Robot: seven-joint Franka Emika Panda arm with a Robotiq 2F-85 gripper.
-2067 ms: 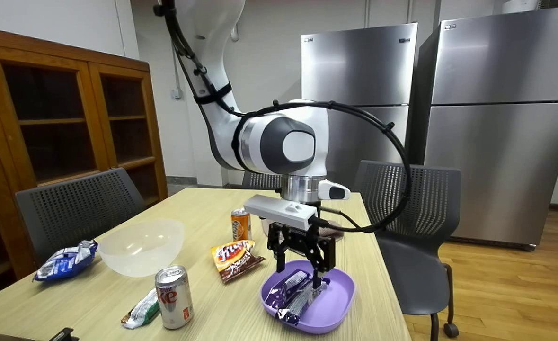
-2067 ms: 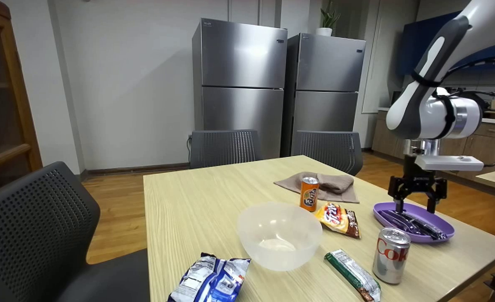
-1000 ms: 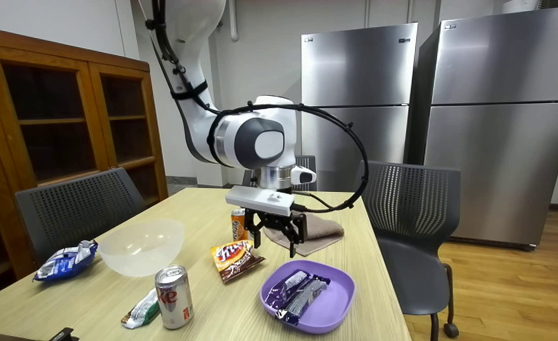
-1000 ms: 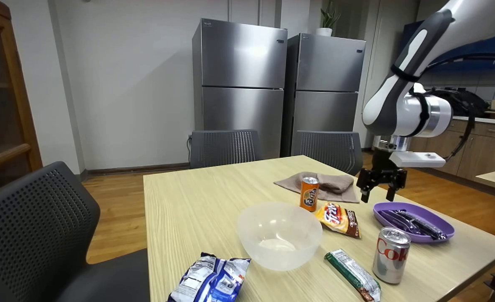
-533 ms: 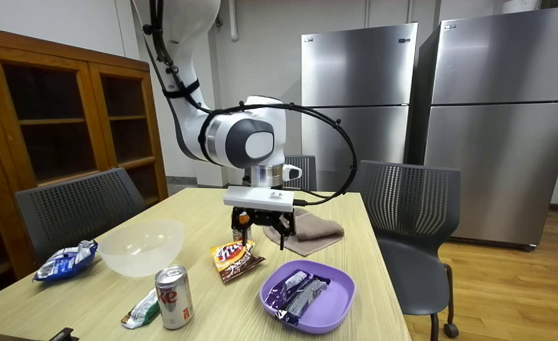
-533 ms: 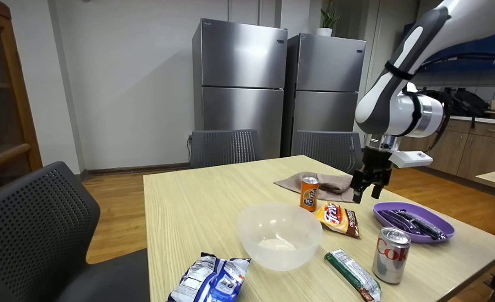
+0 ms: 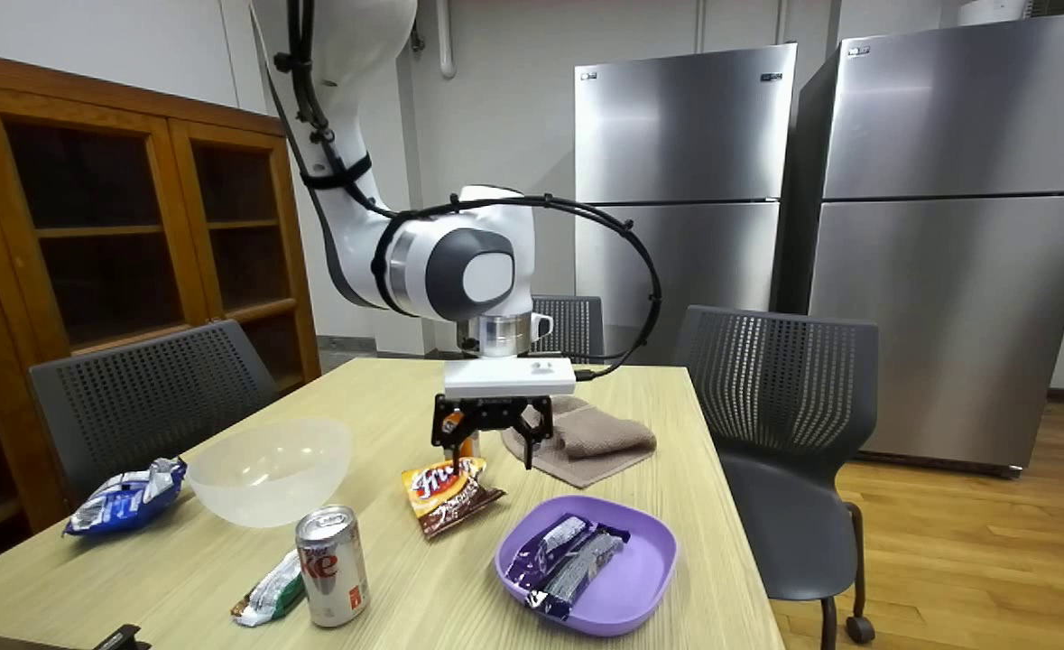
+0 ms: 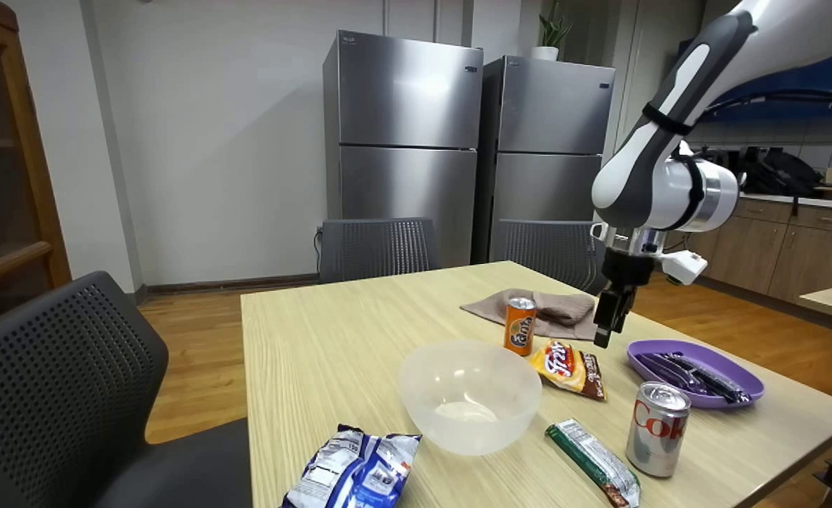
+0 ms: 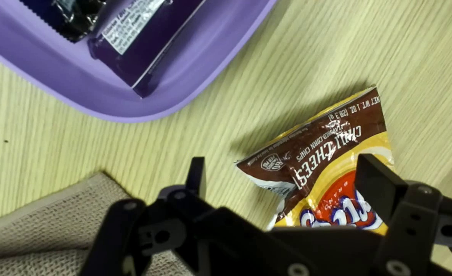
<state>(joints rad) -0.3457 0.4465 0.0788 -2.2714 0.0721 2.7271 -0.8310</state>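
Observation:
My gripper (image 9: 281,165) stands open in the air, holding nothing. Nearest to it is a yellow and brown Fritos bag (image 9: 327,153), which lies on the table below; in the wrist view it shows between the jaws and partly behind one finger. The bag (image 8: 569,368) appears in both exterior views. Beside it sits a shallow purple tray (image 7: 651,578) with two purple-wrapped bars (image 7: 577,571) in it. An orange Fanta can (image 8: 520,326) stands behind the bag; my gripper (image 7: 493,464) partly covers it in an exterior view.
A brown towel (image 7: 599,438) lies behind the gripper. A translucent bowl (image 8: 471,402), a Diet Coke can (image 8: 659,430), a green-wrapped bar (image 8: 592,462) and a blue snack bag (image 8: 359,467) are also on the table. Grey chairs (image 7: 780,406) stand around its edges.
From low over the purple tray, my gripper has moved across to near the Fritos bag. The wrist has turned. The jaws have stayed open, and both bars lie in the tray.

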